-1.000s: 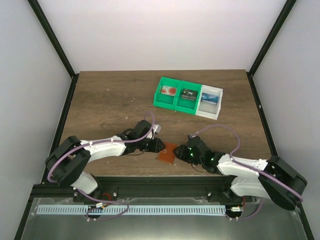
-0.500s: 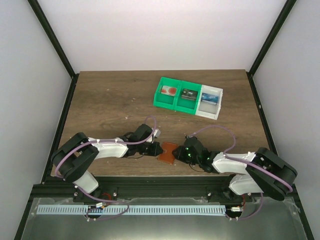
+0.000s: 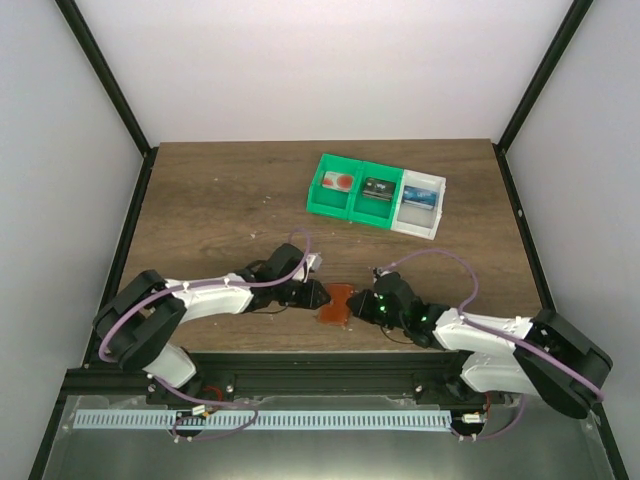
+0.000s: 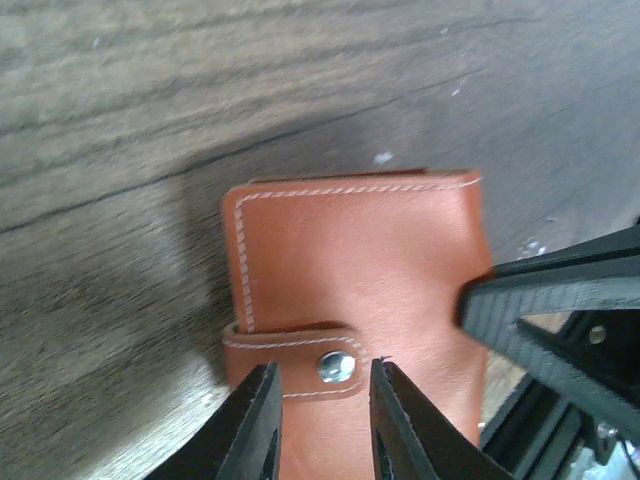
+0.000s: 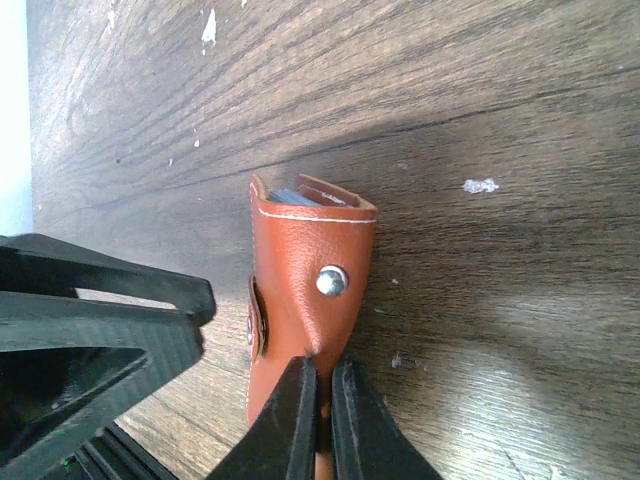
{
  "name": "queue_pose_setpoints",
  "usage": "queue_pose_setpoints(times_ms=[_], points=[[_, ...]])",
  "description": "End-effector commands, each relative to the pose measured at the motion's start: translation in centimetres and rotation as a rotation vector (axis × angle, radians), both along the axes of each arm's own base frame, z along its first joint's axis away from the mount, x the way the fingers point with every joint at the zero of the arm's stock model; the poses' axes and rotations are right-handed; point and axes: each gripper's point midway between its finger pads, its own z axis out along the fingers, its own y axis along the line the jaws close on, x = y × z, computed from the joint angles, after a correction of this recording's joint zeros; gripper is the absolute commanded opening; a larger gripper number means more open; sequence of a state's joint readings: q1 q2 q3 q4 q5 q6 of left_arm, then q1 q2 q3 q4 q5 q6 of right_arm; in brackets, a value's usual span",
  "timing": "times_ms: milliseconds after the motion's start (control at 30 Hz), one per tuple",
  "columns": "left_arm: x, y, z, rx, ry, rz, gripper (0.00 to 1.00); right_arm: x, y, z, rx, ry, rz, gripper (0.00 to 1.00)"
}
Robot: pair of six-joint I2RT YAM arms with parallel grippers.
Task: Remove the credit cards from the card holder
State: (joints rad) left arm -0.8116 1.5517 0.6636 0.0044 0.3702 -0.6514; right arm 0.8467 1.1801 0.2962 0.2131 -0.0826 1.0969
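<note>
So the right claw point(image 5: 322, 368) is pinched shut on the lower end of the card holder point(image 5: 305, 290), you can see a sliver of reddish-brown leather squeezed between its black jaws at the bottom of its wrist view, though they cover the exact spot they bite. Holder is folded closed, down on the wood table point(image 5: 480, 120), low centre of the top view right between the two claws; whether it lies flat or is tipped on an edge I can't tell. Over on the left claw point(image 4: 325, 372) the jaws stand a bit apart at the bottom of its own view with the strap point(image 4: 285, 352) and its metal snap point(image 4: 338, 366) in the gap, and I honestly can't say if the tips touch the leather or just hover over it. That shot is blurry too, and the frame edge cuts off the holder's lower part. At the holder's top end in the right wrist view something pale blue-grey peeks out, pocket or card edge, no idea. Upper right of the table in the top view, a green bin point(image 3: 328, 209) and a white bin point(image 3: 414, 222) sit side by side: a white card with a red mark point(image 3: 340, 183) lies in the green one's left compartment, a blue card point(image 3: 422, 196) in the white one, and the dark thing in the middle compartment is too small to make out
</note>
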Motion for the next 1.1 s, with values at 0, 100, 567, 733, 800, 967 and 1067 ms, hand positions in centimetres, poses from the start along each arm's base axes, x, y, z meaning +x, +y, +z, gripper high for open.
queue_pose_setpoints(times_ms=[0, 100, 567, 733, 800, 967, 1067], points=[[0.4, -1.1, 2.4, -0.042, -0.037, -0.021, 0.28, 0.1, 0.3, 0.8, -0.006, 0.007, 0.004, 0.01], [0.4, -1.3, 2.1, -0.035, -0.031, -0.036, 0.30, 0.1, 0.4, 0.9, -0.005, 0.006, 0.006, 0.00], [-0.7, -2.2, -0.9, 0.005, 0.017, -0.116, 0.38, 0.1, 0.8, 1.4, 0.007, -0.007, 0.023, 0.01], [-0.5, -1.7, -2.0, 0.069, 0.013, -0.110, 0.38, 0.1, 0.8, 1.5, 0.009, -0.012, 0.028, 0.01], [-0.3, -1.4, -2.1, 0.089, 0.002, -0.097, 0.36, 0.1, 0.7, 1.4, 0.003, -0.010, 0.026, 0.01], [0.2, -0.1, -2.3, 0.160, -0.033, -0.071, 0.28, -0.1, 0.1, 1.0, -0.006, -0.009, 0.016, 0.01], [0.4, 0.9, -2.8, 0.215, -0.049, -0.059, 0.18, -0.1, -0.2, 0.8, -0.015, -0.013, 0.007, 0.01]])
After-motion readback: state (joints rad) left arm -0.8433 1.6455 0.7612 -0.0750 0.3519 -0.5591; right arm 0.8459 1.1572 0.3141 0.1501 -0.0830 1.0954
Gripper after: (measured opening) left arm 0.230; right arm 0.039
